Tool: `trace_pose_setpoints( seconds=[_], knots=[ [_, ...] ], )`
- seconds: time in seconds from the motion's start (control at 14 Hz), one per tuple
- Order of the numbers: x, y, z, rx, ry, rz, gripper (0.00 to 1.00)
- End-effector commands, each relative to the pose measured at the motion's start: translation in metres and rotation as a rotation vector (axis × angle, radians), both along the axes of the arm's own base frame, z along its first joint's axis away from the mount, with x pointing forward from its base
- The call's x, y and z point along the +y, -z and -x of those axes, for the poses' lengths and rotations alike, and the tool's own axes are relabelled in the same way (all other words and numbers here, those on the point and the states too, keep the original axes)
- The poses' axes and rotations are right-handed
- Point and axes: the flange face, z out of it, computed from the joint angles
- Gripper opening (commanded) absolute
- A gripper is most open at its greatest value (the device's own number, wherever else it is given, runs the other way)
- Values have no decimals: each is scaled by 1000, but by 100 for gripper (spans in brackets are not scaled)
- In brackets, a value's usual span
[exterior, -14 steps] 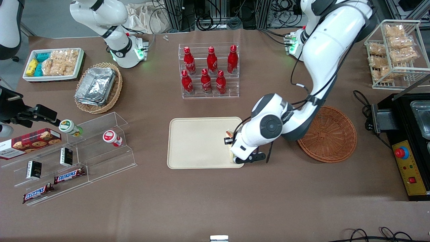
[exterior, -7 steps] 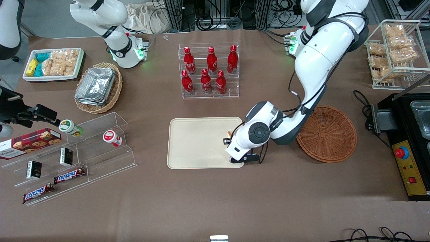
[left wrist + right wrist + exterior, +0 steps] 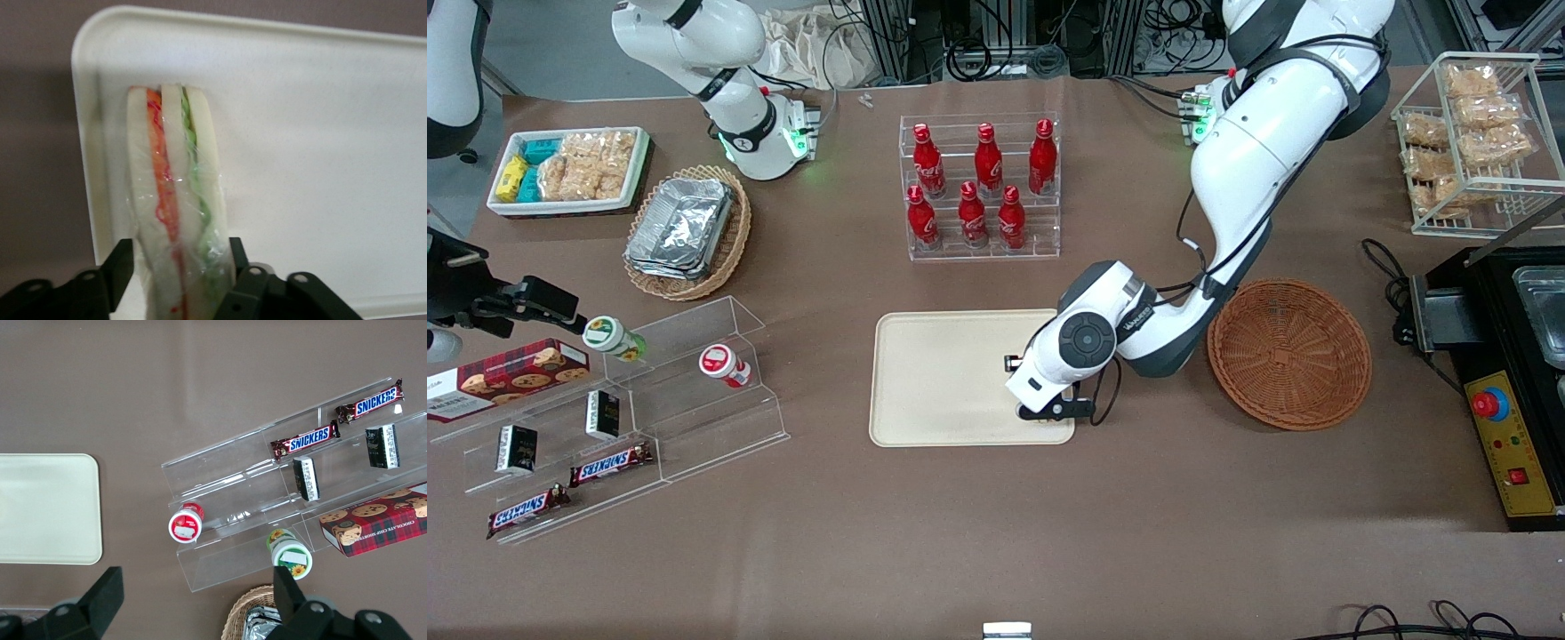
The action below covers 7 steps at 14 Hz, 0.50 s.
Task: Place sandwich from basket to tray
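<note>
Over smooth cream tray [image 3: 320,133]: end effector [image 3: 181,263] clamped on plastic-wrapped wedge sandwich [image 3: 175,200].

Even bright overhead light, soft shadows on brown table [image 3: 960,533], wrist close-up slightly blurred

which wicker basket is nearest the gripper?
The reddish-brown basket, empty, beside the tray. The gripper holds the sandwich over the tray.
</note>
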Motion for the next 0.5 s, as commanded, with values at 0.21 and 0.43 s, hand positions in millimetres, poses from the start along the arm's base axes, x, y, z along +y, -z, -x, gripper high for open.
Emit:
trace_pose_setpoints(
  seconds=[0.21, 0.43],
  knots=[
    [46, -116, -36, -143, -88, -24, 100],
    [112, -196, -54, -185, -166, -57, 100]
  ],
)
